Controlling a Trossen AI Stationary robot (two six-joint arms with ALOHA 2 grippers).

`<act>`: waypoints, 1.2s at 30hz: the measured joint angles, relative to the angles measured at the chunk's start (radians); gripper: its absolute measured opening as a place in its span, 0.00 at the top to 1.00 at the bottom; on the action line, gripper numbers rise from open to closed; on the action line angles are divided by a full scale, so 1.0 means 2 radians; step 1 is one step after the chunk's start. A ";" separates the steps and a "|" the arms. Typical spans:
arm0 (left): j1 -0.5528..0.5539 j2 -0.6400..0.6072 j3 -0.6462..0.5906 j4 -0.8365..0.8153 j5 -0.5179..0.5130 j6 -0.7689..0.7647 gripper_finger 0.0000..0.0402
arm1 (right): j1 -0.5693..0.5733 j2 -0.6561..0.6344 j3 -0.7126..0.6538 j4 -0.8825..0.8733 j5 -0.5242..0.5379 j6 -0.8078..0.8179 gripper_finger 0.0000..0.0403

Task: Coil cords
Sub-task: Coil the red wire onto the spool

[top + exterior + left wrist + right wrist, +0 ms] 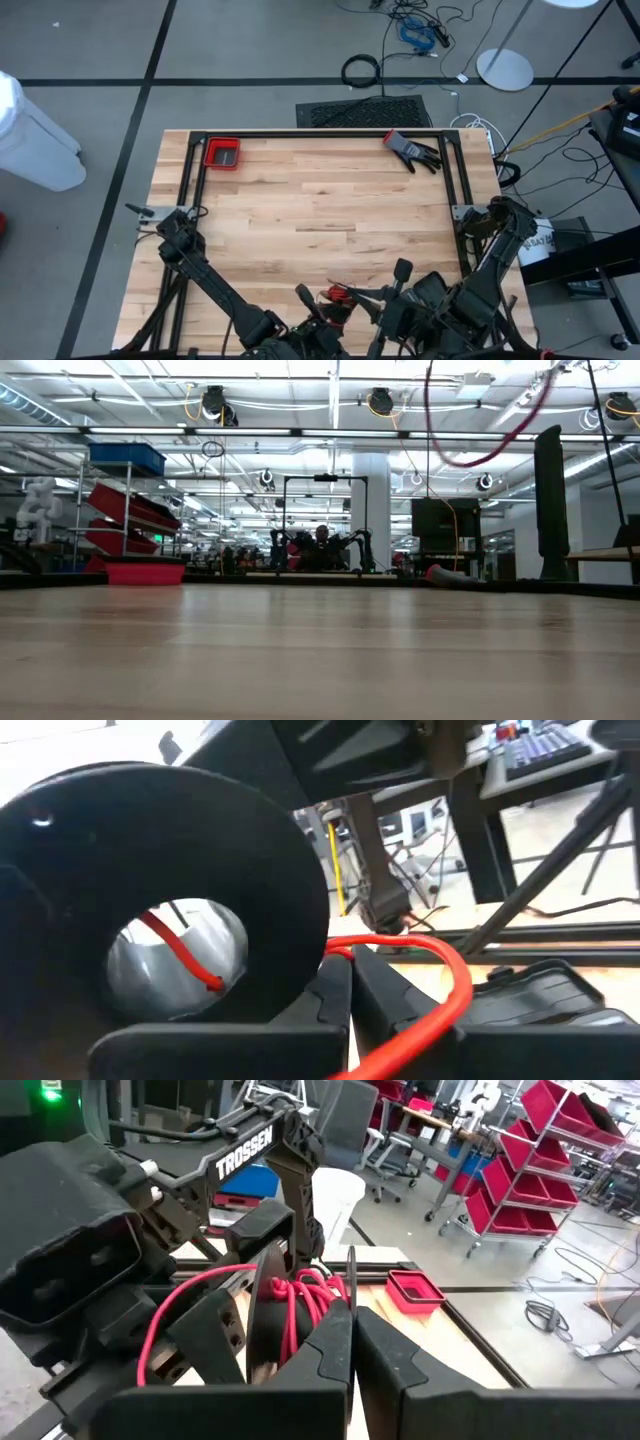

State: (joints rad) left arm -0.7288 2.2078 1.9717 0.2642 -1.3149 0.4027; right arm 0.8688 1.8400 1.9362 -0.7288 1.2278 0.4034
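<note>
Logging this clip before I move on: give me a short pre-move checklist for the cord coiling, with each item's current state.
1. Red cord on the black disc: ok; part of it is bunched on the disc, seen in the right wrist view.
2. Loose cord: not ok; a loop hangs free beside the disc.
3. Left gripper jaws shut: ok. Whether they pinch the cord: cannot tell.
4. Right gripper jaws shut: ok; it sits close to the bunch, grip on it cannot tell.
5. Both arms crowded at the table's near edge: not ok for free swinging.
6. Red bin and glove far off: ok.
</note>
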 joint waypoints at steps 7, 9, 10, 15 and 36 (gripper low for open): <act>-0.001 0.000 0.000 0.004 0.021 0.000 1.00 | -0.002 0.000 0.000 -0.006 0.001 0.000 1.00; -0.002 0.000 0.000 0.004 0.021 0.000 1.00 | -0.002 0.000 0.000 -0.008 0.001 0.000 1.00; -0.003 0.000 0.000 0.004 0.022 0.000 1.00 | -0.002 0.000 0.000 -0.008 0.001 0.000 1.00; -0.005 0.000 0.000 0.004 0.023 0.001 1.00 | -0.002 0.000 0.000 -0.008 0.000 0.000 1.00; -0.014 0.000 0.000 -0.252 0.024 -0.222 1.00 | 0.039 0.000 -0.001 0.083 0.053 -0.110 1.00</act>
State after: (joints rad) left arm -0.7574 2.2070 1.9717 -0.2390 -1.2667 -0.0410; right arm 0.9460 1.8408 1.9347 -0.5625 1.3340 0.1840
